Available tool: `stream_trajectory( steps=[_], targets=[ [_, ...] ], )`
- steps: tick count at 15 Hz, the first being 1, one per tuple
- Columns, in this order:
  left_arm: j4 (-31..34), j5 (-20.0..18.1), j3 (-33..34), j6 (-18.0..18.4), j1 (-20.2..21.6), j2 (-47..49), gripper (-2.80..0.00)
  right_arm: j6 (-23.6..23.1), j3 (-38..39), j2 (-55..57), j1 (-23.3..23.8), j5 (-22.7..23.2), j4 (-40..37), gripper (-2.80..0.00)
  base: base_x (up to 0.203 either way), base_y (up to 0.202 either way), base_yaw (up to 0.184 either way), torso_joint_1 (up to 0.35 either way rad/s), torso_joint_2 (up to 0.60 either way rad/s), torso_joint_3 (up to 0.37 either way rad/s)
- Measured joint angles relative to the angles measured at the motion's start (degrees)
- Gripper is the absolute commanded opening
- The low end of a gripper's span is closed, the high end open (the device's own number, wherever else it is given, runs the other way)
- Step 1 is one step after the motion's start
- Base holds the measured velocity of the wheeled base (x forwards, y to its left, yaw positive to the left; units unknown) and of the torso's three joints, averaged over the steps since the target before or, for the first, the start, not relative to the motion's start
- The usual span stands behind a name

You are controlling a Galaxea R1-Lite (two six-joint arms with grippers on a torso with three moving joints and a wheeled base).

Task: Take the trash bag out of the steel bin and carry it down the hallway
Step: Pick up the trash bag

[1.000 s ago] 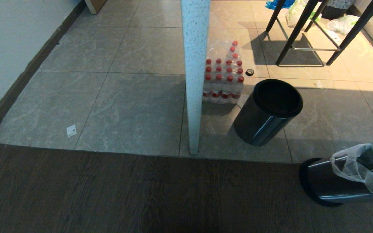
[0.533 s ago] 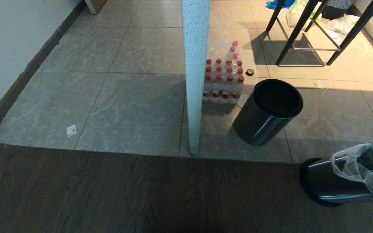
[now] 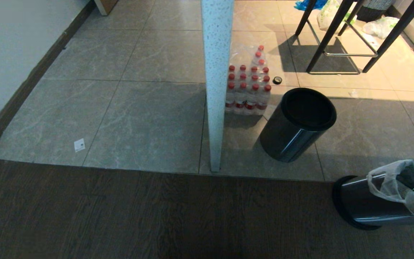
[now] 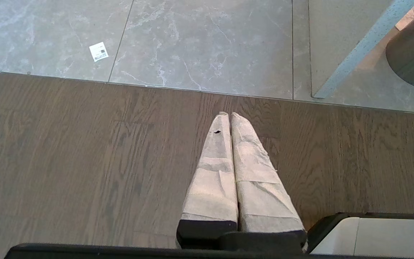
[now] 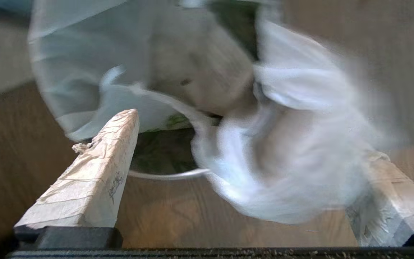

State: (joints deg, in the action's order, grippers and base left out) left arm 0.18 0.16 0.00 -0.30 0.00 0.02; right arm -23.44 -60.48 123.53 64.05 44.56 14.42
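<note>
My right end effector (image 5: 250, 144) was spread wide, with one finger (image 5: 95, 172) on each side of the trash bag (image 5: 264, 144). The thin white plastic bulged into the gap between my fingers, but I was not pinching it. The picture there was blurry, so I could not tell if the plastic touched a finger.

The trash bag (image 3: 401, 187) sat in the steel bin (image 3: 365, 207), with its crinkly edge folded over the bin's mouth. The bin stood upright on the dark wood floor (image 3: 120, 216), low on my right.

My left end effector (image 4: 229, 117) hung over the wood floor with its fingers pressed together and nothing in them.

Past the wood, the floor turned to grey tiles (image 3: 138, 118). A second bin (image 3: 297, 126) stood there, black-rimmed with no bag in it. Just beside it was a pack of bottles (image 3: 248, 90) with red caps, next to a speckled white post (image 3: 217, 82). A small white label (image 3: 79, 145) lay on the tiles. Farther back stood black stool legs (image 3: 331, 32) with more bags (image 3: 381, 25) near them.
</note>
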Motion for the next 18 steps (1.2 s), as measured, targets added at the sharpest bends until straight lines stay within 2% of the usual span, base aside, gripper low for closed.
stream_trajectory(
  steps=[3, 6, 9, 16, 17, 18],
  targets=[
    [-0.02, 0.00, 0.00, 0.00, 0.00, 0.00, -2.80, 0.88, -0.32, 1.68, -0.42, 0.14, 1.09, 0.00, 0.000, 0.000, 0.000, 0.000, 0.00, 0.000],
    [0.00, 0.01, 0.00, -0.02, 0.00, 0.00, -2.80, 5.01, -0.22, 2.84, -2.05, 0.08, 2.88, 0.00, 0.000, 0.000, 0.000, 0.000, 0.00, 0.000],
    [-0.01, 0.00, 0.00, -0.01, 0.00, 0.00, -2.80, 6.99, 0.15, 3.05, -3.22, 0.10, 2.94, 0.00, 0.000, 0.000, 0.000, 0.000, 0.00, 0.000],
    [0.00, 0.00, 0.00, 0.00, 0.00, 0.00, -2.80, 8.84, 2.79, 1.64, -4.10, 0.17, 3.16, 0.00, 0.000, 0.000, 0.000, 0.000, 0.00, 0.000],
    [0.00, -0.02, 0.00, 0.00, 0.00, 0.00, -2.80, 8.86, 3.12, 1.42, -4.33, 0.42, 3.19, -2.80, 0.000, 0.000, 0.000, 0.000, 0.00, 0.000],
    [0.00, 0.00, 0.00, 0.00, 0.00, 0.00, -2.80, 8.86, 3.25, 1.26, -4.58, 0.60, 3.21, -2.80, 0.000, 0.000, 0.000, 0.000, 0.00, 0.000]
  ],
)
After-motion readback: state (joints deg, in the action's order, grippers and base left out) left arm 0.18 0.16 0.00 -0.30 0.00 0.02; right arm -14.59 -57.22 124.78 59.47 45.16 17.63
